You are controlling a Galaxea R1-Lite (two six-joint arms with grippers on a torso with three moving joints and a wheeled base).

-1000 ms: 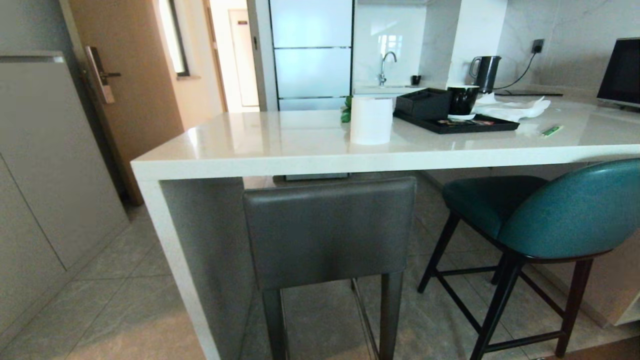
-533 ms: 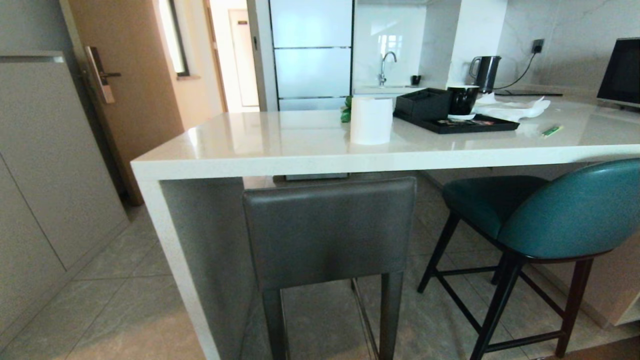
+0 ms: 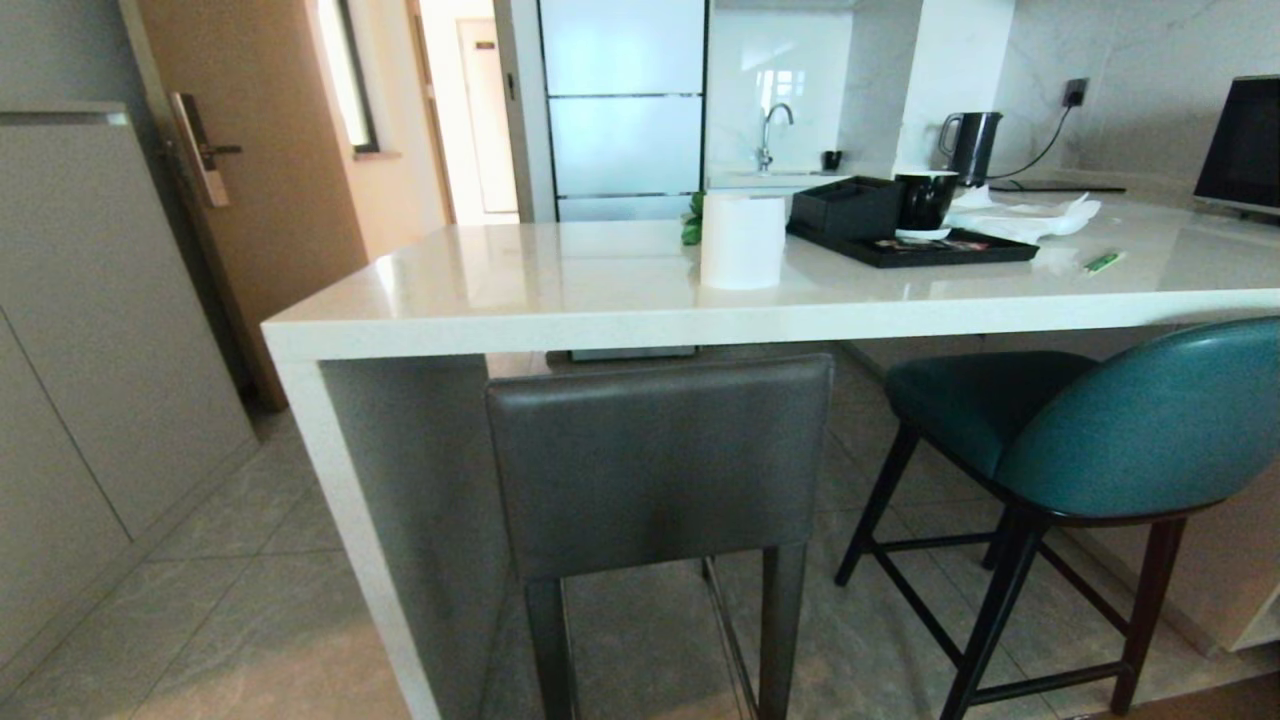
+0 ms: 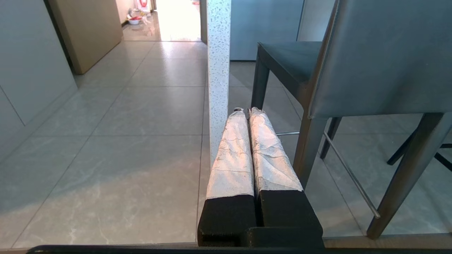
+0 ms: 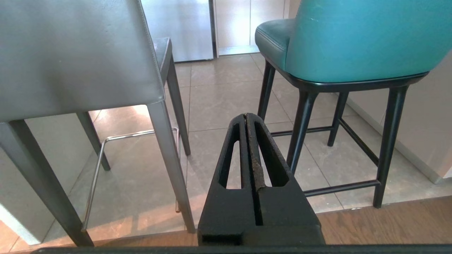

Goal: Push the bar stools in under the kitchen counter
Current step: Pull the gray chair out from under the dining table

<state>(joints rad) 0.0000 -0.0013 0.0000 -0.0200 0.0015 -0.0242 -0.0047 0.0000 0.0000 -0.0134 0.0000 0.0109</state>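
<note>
Counter (image 3: 600, 290) edge runs across the head view from left to right, with the white end panel (image 3: 345, 520) dropping to the floor at the left corner. Open tiled floor (image 3: 230, 620) lies left of that panel, up to the grey cabinets (image 3: 90, 350) and the wooden door (image 3: 270, 170).

The grey stool (image 3: 655, 460) stands just right of the end panel, its square back facing the robot and its top edge just below the counter's front edge; the seat points in under the counter. The teal stool (image 3: 1100, 430) stands to the right, well apart from the grey one, turned at an angle so its curved back faces right and toward the robot; its seat front reaches under the counter edge while the back stands out in front of it. Bare floor shows between the two stools.

The left gripper (image 4: 246, 111) is clenched on nothing, low beside the end panel and the grey stool's leg. The right gripper (image 5: 246, 114) is likewise pressed shut and empty, low between the two stools, touching neither.

On the counter sit a paper roll (image 3: 742, 240) and a black tray (image 3: 915, 248).
</note>
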